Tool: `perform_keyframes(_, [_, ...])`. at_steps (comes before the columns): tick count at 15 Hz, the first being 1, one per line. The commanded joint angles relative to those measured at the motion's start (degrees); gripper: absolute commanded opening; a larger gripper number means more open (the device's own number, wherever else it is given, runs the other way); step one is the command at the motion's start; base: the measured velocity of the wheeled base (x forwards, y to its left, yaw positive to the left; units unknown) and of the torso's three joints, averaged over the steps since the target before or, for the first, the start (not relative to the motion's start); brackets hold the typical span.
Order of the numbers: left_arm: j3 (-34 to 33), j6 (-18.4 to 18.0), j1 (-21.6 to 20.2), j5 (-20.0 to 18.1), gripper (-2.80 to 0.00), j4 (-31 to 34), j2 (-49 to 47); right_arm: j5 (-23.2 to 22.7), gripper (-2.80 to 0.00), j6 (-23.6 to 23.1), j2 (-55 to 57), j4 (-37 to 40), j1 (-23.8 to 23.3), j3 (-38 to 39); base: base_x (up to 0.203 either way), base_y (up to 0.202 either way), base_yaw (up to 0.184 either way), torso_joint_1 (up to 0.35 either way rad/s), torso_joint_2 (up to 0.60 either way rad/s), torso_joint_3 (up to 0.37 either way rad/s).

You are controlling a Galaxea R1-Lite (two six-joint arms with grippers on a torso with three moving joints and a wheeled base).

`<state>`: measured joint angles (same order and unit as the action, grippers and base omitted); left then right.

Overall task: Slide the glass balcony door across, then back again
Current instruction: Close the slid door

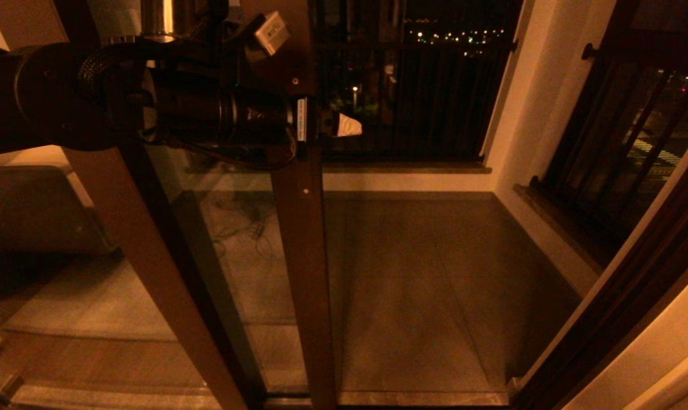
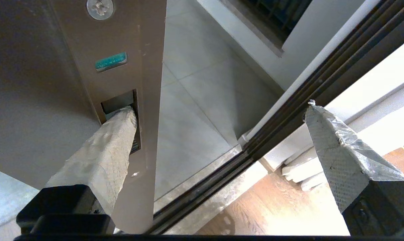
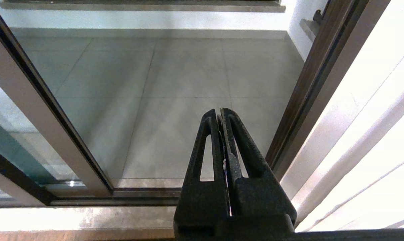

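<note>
1. One glass balcony door (image 1: 298,239) runs through the centre-left of the head view, its brown upright edge reaching from the top of the frame to the bottom.
2. That edge carries one slim handle plate (image 2: 121,100) with one recessed slot; two small screws show on the upright in the head view, and one screw (image 2: 100,8) shows at the top of the left wrist view.
3. One left gripper (image 2: 218,110) sits at the upper left of the head view, level with the handle plate. Its jaws are spread as wide as they go. One of its two taped fingers (image 2: 105,150) has its tip tucked into the slot; the other hangs free in the doorway, holding nothing.
4. One right gripper (image 3: 220,115) appears at the lower centre of the right wrist view, its two black fingers pressed together, nothing between them.
5. One second brown-framed pane (image 1: 150,267) stands at the lower left of the head view.
6. Black-barred railing (image 1: 424,85) fills two spots: upper centre and upper right.
</note>
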<state>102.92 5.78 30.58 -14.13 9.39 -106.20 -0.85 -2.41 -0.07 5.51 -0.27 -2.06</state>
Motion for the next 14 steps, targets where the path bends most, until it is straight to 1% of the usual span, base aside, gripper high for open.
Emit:
perform_keyframes(1, [0.4,-0.1,0.4,-0.3,0.0,-0.6,-0.9,0.0,-2.8,0.0,0.1,0.0,0.0,0.0,0.0,0.0,0.0,0.0,0.0,0.0])
perform_keyframes(10, [0.7,-0.1,2.3,-0.3,0.0,-0.6,-2.2,0.0,-2.8,0.0,0.1,0.0,0.0,0.0,0.0,0.0,0.0,0.0,0.0,0.0])
perform_keyframes(14, [2.5,-0.1,3.3,0.9,0.0,-0.6,-3.6,0.0,-2.8,0.0,0.1,0.0,0.0,0.0,0.0,0.0,0.0,0.0,0.0,0.0])
